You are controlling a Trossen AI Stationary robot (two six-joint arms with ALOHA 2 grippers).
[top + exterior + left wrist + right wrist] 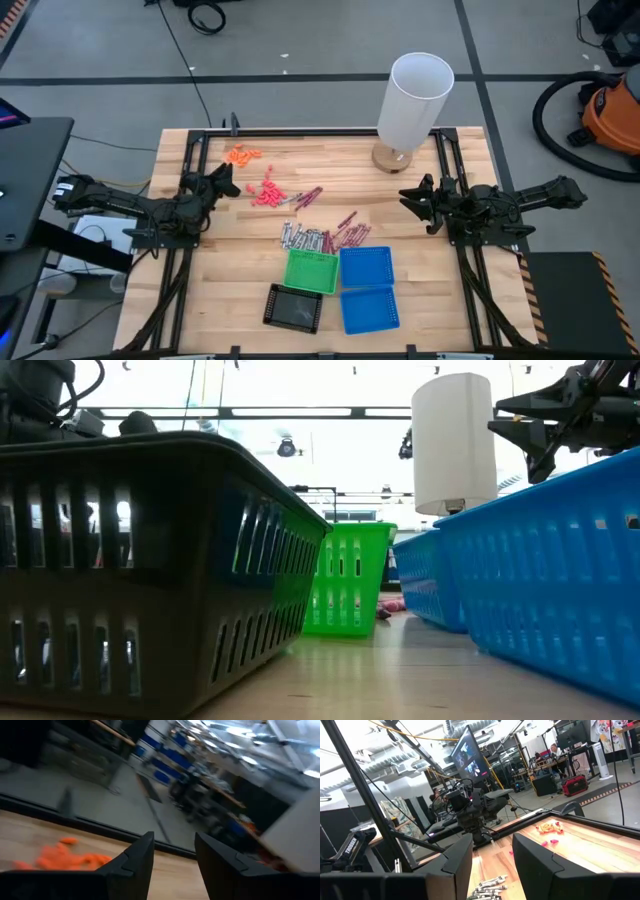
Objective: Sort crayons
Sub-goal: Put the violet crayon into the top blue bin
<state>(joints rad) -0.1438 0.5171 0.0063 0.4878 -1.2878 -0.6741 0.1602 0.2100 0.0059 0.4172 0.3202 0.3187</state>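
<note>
The crayons (325, 236), grey-silver and maroon sticks, lie in a loose heap on the table's middle, just beyond the green basket (311, 271); a few also show in the right wrist view (487, 887). My left gripper (232, 181) hovers open at the left, near the orange bits (241, 155) and the coral-pink bits (266, 193). My right gripper (408, 197) hovers open at the right, fingers toward the crayons. Both are empty.
Two blue baskets (367, 287) and a black basket (293, 307) stand near the table's front edge. A tall white cylinder (411, 104) on a wooden base stands at the far edge. Black frame rails run along both sides.
</note>
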